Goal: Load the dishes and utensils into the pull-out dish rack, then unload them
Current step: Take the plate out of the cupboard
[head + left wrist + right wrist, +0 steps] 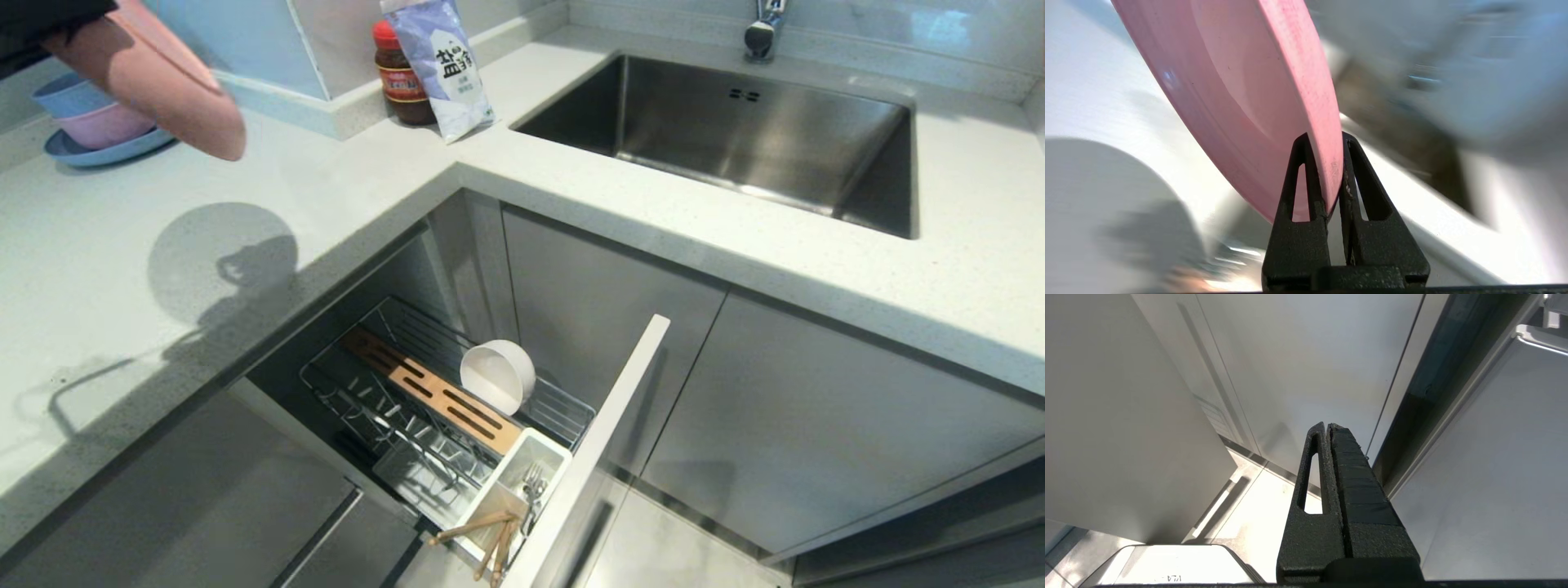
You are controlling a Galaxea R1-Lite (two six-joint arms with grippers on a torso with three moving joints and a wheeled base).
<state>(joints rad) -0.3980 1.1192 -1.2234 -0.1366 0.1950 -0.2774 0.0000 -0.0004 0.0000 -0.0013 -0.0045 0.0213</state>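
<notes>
1. Now my left pincer (1327,171) is clamped on the rim of the pink plate (1241,94), holding it tilted above the surface (122,269), top-left in the head view.
2. Plate looks stiff, light, smooth; a thin-rim grip could let it pivot or slip, so a deeper bite on the rim seems safer.
3. Rack (424,392) is pulled out below; bowl (496,374) leans in it, fork (535,486) and chopsticks (490,535) in the cutlery cup (510,482).
4. Right pincer (1327,428) is closed, empty, parked beside the cabinet fronts.
</notes>
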